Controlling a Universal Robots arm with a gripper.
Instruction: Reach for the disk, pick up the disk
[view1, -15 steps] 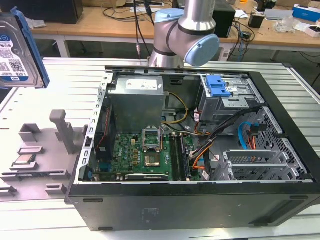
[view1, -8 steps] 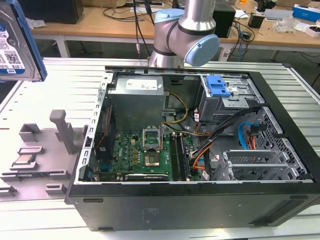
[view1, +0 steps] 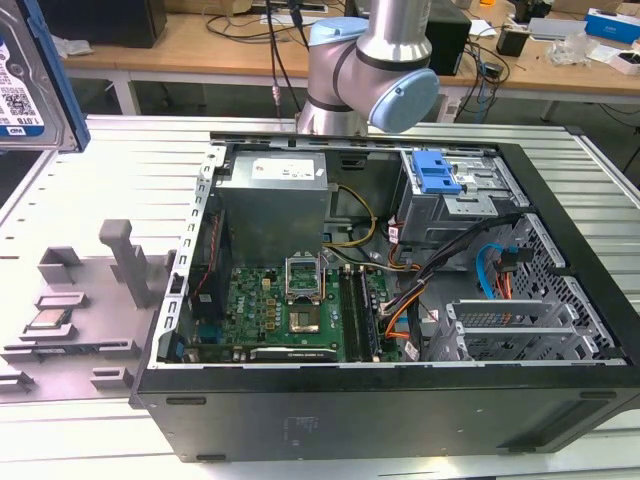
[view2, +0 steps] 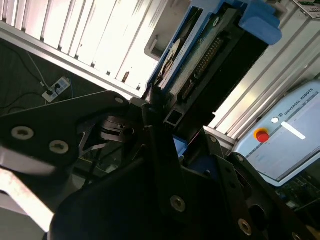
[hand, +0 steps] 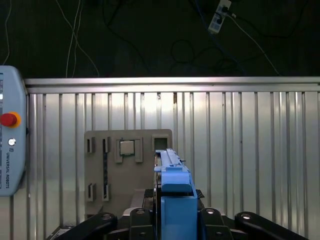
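**Disk clamped between my fingers, clear of the table**

My gripper (hand: 176, 221) is closed on the disk (hand: 175, 192). In the first wrist view my black fingers (hand: 137, 216) press in from either side of it. I see the disk edge-on there, with its blue plastic frame toward the camera. In the second wrist view the disk (view2: 200, 55) runs out from between my finger linkages. That view shows its circuit-board side, a row of connector pins and a blue corner of the frame.

In the exterior view the disk (view1: 28, 85) hangs in the air at the exterior view's upper left corner. Its labelled silver face and a blue edge show, well above the ribbed aluminium table (view1: 130, 170).

Beyond the disk in the first wrist view, a grey fixture plate (hand: 100, 165) lies on the table slats. A small square silver chip (hand: 126, 147) sits in one of its pockets. The exterior view shows that plate (view1: 90, 300) and chip (view1: 48, 320) to the left of the open computer case (view1: 400, 420). A blue latch (view1: 435, 172) sits at the case's drive bay. My arm (view1: 370, 60) rises behind the case. A pendant with a red button (hand: 12, 150) lies at the table's edge.
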